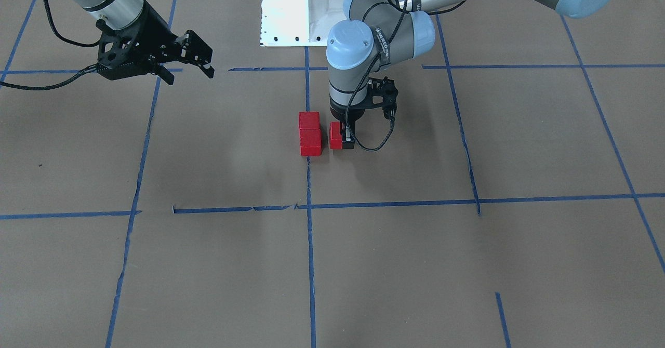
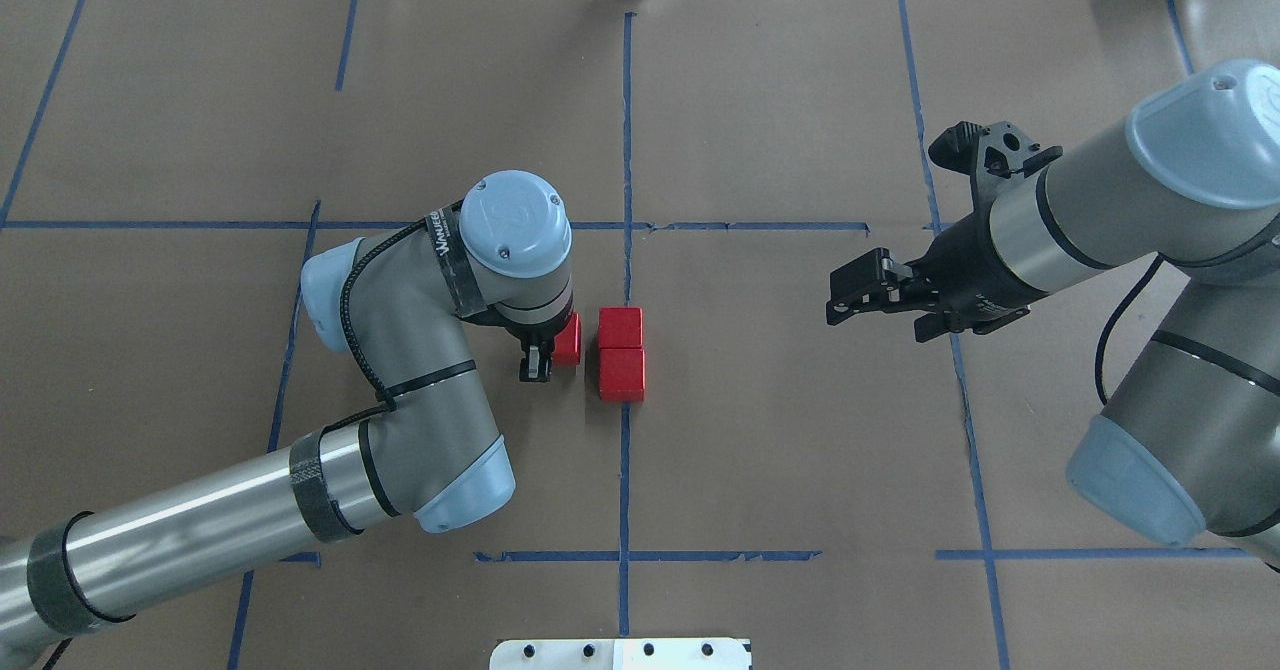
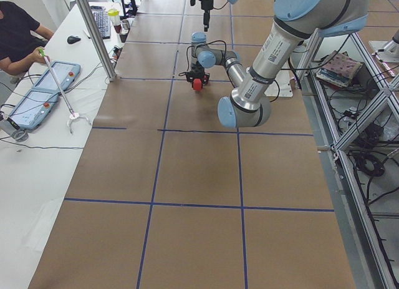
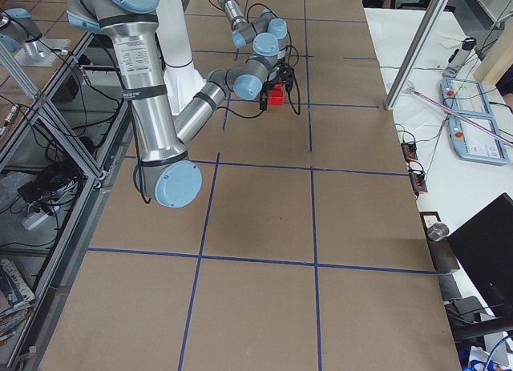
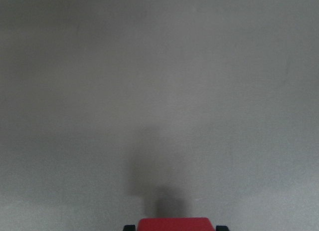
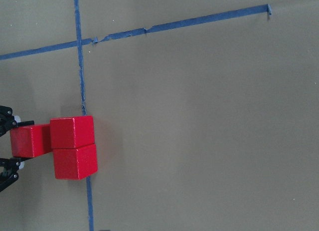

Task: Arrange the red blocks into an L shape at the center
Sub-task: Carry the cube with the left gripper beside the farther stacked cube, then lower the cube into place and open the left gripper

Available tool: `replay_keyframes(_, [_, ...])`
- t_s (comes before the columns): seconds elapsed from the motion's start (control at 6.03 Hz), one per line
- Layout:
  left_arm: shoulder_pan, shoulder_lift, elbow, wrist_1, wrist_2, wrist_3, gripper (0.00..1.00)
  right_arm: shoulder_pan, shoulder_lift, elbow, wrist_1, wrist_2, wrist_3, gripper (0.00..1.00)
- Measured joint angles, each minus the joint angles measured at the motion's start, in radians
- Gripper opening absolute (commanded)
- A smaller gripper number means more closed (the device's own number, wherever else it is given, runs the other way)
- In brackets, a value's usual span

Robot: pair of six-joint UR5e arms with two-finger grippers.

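Midway between the worktop's [image 2: 800, 450] edges, two red blocks [image 2: 622, 372] lie end to end on the blue tape line [image 2: 624, 470]. Their long axis runs from the robot's edge toward the operators' edge. The left pincer [image 2: 552, 345] is clamped on the third red block [image 2: 568, 340], a narrow gap off the farther cube [image 2: 620, 328] toward the left edge. Closing that gap sideways should complete the L. The right pincer [image 1: 189, 75], jaws apart, hangs well off toward the right edge.
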Motion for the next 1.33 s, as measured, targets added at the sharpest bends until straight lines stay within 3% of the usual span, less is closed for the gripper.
replay_keyframes(1.33, [0.002, -0.052, 0.062, -0.008, 0.006, -0.08, 0.02, 0.001, -0.001, 0.0, 0.0, 0.001, 0.0, 1.0])
